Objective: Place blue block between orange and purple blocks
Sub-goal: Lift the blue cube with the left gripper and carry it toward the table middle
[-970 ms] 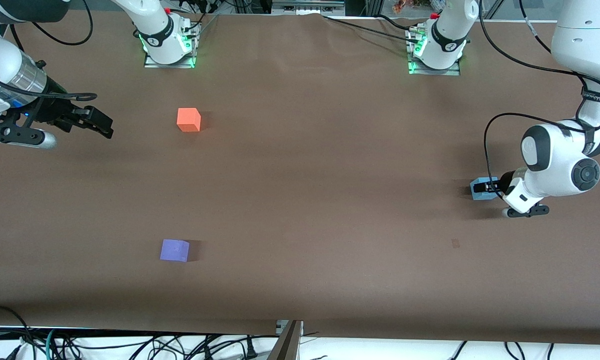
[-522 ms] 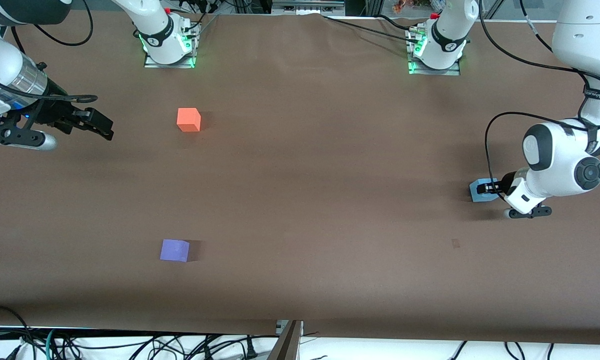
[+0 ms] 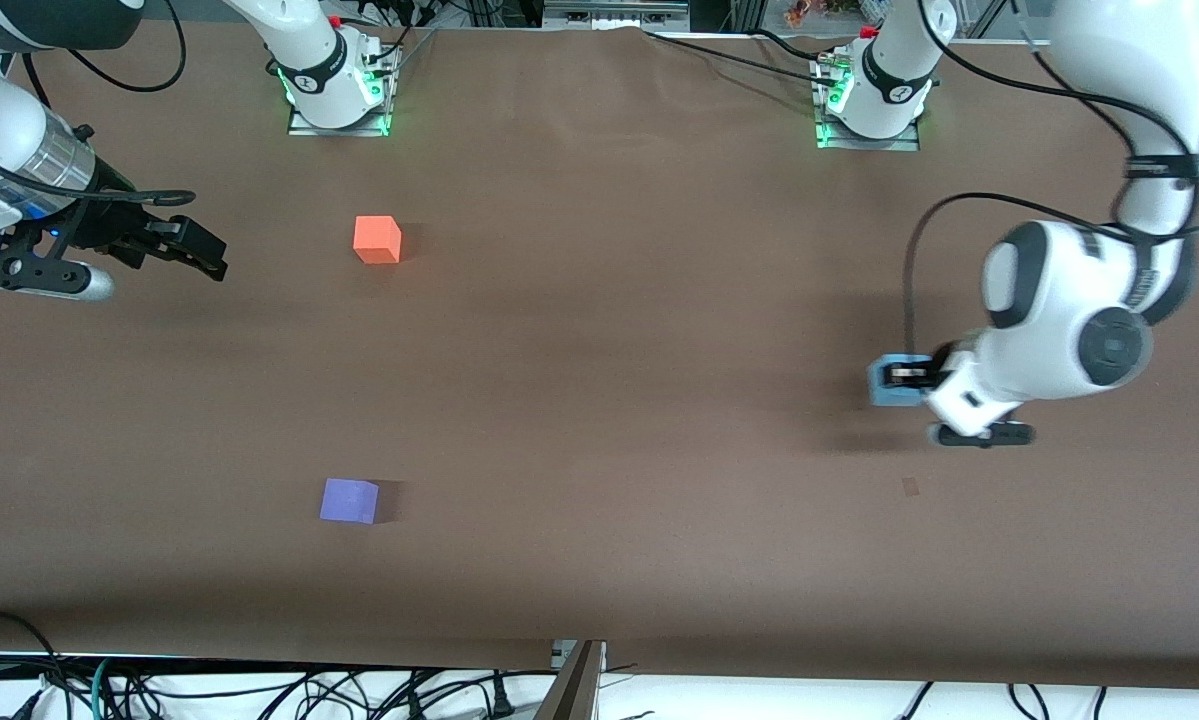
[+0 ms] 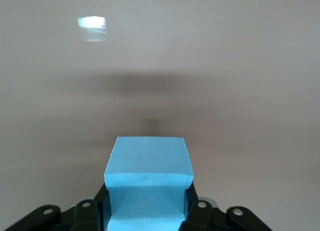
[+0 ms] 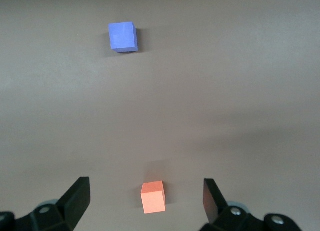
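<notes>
My left gripper [image 3: 897, 378] is shut on the light blue block [image 3: 889, 383] and holds it above the table at the left arm's end. The block fills the jaws in the left wrist view [image 4: 147, 181]. The orange block [image 3: 377, 240] lies toward the right arm's end, near the robot bases. The purple block [image 3: 349, 500] lies nearer to the front camera than the orange one. Both show in the right wrist view, orange [image 5: 153, 197] and purple [image 5: 123, 36]. My right gripper [image 3: 199, 252] is open and empty over the table's edge at the right arm's end.
The brown table [image 3: 619, 330] carries only the three blocks. Wide bare table lies between the blue block and the other two. Cables hang along the front edge [image 3: 359, 690].
My left gripper has lifted the blue block and carried it toward the right arm's end of the table. The right arm has stayed in place.
</notes>
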Controlling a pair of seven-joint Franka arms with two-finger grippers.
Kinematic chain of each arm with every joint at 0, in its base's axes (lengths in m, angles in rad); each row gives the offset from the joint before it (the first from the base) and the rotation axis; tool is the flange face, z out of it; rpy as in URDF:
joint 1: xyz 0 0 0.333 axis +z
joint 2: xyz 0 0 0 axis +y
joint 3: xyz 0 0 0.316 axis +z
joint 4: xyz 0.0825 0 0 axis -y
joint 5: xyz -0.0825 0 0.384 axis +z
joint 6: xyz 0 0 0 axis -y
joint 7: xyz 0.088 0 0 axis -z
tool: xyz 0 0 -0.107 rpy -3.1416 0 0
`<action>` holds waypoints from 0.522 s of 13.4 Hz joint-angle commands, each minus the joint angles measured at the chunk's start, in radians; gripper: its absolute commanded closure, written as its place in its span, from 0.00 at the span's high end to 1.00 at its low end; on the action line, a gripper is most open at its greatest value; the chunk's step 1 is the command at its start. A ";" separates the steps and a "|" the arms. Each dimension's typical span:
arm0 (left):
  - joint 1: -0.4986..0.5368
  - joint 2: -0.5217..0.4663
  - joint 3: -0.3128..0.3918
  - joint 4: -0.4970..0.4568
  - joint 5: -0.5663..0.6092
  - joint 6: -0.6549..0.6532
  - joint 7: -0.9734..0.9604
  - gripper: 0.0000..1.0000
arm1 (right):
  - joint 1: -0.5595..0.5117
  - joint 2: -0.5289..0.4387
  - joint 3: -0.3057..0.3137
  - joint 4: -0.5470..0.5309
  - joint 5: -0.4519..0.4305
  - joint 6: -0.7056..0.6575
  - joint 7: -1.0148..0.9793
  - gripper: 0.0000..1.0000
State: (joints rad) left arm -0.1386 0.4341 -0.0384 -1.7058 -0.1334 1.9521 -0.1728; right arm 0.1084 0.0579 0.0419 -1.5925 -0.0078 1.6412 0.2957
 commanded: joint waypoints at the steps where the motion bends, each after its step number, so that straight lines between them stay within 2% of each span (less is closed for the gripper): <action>1: -0.158 0.044 0.005 0.058 -0.032 -0.009 -0.161 0.29 | -0.006 0.002 0.010 0.016 -0.017 -0.003 0.014 1.00; 2: -0.214 0.076 0.005 0.107 -0.032 -0.007 -0.245 0.31 | -0.006 0.002 0.010 0.017 -0.017 -0.001 0.014 1.00; 4: -0.323 0.135 0.006 0.179 -0.025 0.007 -0.364 0.31 | -0.006 0.004 0.010 0.017 -0.017 -0.001 0.014 1.00; 7: -0.432 0.214 0.006 0.198 -0.021 0.178 -0.430 0.32 | -0.006 0.004 0.010 0.016 -0.017 0.000 0.014 1.00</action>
State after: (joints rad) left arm -0.5195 0.5705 -0.0518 -1.5640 -0.1485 2.0604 -0.5833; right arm 0.1084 0.0579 0.0423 -1.5924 -0.0084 1.6420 0.2957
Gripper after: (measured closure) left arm 0.427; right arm 0.000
